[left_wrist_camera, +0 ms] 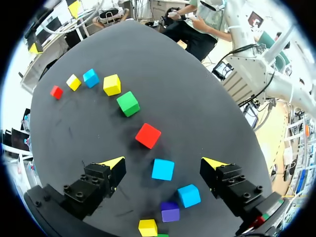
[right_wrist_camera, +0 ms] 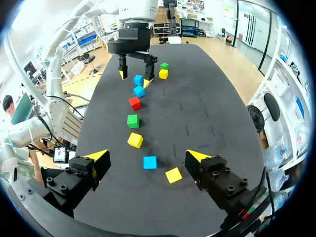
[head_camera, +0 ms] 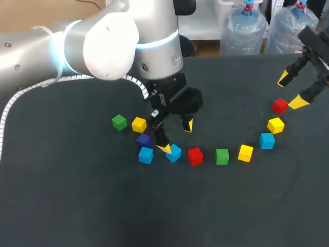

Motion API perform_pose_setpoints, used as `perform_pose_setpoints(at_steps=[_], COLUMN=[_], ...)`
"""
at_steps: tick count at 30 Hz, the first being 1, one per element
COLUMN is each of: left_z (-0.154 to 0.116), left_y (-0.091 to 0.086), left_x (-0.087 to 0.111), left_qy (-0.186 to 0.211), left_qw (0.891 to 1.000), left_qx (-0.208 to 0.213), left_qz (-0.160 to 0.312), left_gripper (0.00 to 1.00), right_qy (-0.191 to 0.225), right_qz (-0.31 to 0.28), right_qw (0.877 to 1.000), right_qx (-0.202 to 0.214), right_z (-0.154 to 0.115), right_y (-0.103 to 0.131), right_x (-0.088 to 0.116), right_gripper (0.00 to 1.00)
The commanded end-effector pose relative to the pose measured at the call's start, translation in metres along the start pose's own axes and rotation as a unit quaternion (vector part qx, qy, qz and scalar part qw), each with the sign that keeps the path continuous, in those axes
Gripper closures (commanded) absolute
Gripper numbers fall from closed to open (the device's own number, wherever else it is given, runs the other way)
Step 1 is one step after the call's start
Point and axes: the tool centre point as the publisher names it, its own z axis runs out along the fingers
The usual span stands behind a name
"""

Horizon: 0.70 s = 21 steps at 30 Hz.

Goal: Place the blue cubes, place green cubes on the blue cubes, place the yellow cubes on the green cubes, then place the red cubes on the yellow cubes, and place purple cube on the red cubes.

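Left gripper [head_camera: 177,136] released, a blue cube [head_camera: 173,153] sits between its yellow-tipped fingers, clear of both. Right gripper [head_camera: 290,90] released, hovers near a red cube [head_camera: 279,105]. All 11 plain sharp-edged cubes unstacked, in a loose arc on the matte black bench [head_camera: 77,206].

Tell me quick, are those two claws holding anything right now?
Left gripper: open, holding nothing; a blue cube lies between its fingers, not gripped.
Right gripper: open, holding nothing.
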Motion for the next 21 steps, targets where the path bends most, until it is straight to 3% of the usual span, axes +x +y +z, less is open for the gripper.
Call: perform_pose_setpoints(at_steps=[1,21], left_z=[0.005,0.031], left_y=[0.006,0.0], left_x=[0.008,0.028], left_qy=[0.0,0.007], left_qw=[1.0,1.0], left_qx=[-0.001,0.011], left_qz=[-0.009,-0.014], left_gripper=[0.0,0.0], right_qy=[0.0,0.0], right_qz=[0.0,0.0], right_qw=[1.0,1.0], right_qx=[-0.001,-0.001], right_z=[0.0,0.0], right_y=[-0.001,-0.001], right_x=[0.0,0.0], right_gripper=[0.0,0.0])
